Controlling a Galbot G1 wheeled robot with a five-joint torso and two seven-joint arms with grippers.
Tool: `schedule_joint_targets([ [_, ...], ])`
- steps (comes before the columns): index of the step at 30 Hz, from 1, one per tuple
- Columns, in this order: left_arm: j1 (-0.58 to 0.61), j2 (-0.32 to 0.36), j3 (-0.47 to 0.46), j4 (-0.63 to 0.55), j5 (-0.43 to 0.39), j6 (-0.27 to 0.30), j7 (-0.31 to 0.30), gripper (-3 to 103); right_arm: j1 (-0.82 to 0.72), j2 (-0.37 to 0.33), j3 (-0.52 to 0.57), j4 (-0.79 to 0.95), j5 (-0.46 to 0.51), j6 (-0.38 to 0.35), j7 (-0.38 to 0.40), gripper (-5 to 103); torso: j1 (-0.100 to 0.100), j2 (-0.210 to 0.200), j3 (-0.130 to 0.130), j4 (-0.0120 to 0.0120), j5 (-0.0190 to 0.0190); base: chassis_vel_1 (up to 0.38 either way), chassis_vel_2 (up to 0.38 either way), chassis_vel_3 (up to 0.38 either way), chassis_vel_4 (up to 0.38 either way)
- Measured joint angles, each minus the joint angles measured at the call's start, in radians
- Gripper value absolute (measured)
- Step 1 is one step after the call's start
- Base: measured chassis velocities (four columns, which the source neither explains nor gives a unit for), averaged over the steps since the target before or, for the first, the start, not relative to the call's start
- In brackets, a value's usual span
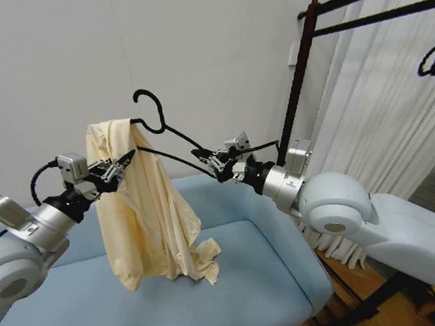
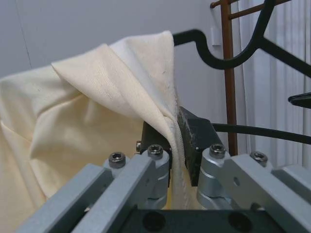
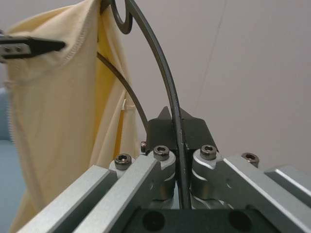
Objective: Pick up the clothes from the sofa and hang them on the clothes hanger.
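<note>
The cream garment point(image 1: 141, 209) hung off the left shoulder of a black hanger point(image 1: 187, 140), at about 9 o'clock of the head view's centre. Its tail trailed toward 6 o'clock onto the blue sofa point(image 1: 235, 269), its end resting on the cushion. The left gripper point(image 1: 125, 161) was closed on a fold of the cloth at the shoulder, the seam nipped tight between its pads. The right gripper point(image 1: 216, 161), at 3 o'clock from the garment, was clamped on the hanger's bare right arm. The dark clothes rack point(image 1: 301, 70) rose at 2 o'clock, well apart from the hook.

The likeliest trouble was the garment sliding off, since it appeared to sit on one shoulder only. A tilt toward 9 o'clock, or the left pads letting go, could drop it. The thin wire might also swivel in the right jaws and tip the hook.

The cloth hid the hanger's left end, so whether the left pads caught wire too was unclear. The rack's rails ran out of view.
</note>
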State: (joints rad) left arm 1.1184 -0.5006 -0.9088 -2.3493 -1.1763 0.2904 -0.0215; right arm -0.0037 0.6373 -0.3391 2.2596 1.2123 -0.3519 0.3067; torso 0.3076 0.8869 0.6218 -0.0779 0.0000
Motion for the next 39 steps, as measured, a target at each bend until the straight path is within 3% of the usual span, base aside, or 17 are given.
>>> schedule_joint_targets([
  [7, -0.016, 0.018, 0.0, 0.003, -0.008, 0.0, 0.01, 7, -0.006, 0.014, -0.018, -0.012, -0.044, -0.019, 0.025, 2, 0.0, 0.0, 0.0, 0.0, 0.0, 0.0, 0.0, 0.0, 0.0],
  [18, -0.048, 0.091, -0.006, 0.04, -0.049, -0.001, 0.026, 7, -0.011, 0.034, -0.09, 0.054, -0.044, -0.017, -0.011, 2, 0.0, 0.0, 0.0, 0.0, -0.0001, 0.0, 0.0, 0.0, 0.0],
  [39, -0.083, 0.16, -0.037, 0.022, -0.133, -0.004, 0.011, 7, -0.012, 0.166, -0.162, -0.042, -0.033, 0.002, 0.032, 2, 0.0, 0.0, 0.0, 0.0, 0.0, 0.0, 0.0, 0.0, 0.0],
])
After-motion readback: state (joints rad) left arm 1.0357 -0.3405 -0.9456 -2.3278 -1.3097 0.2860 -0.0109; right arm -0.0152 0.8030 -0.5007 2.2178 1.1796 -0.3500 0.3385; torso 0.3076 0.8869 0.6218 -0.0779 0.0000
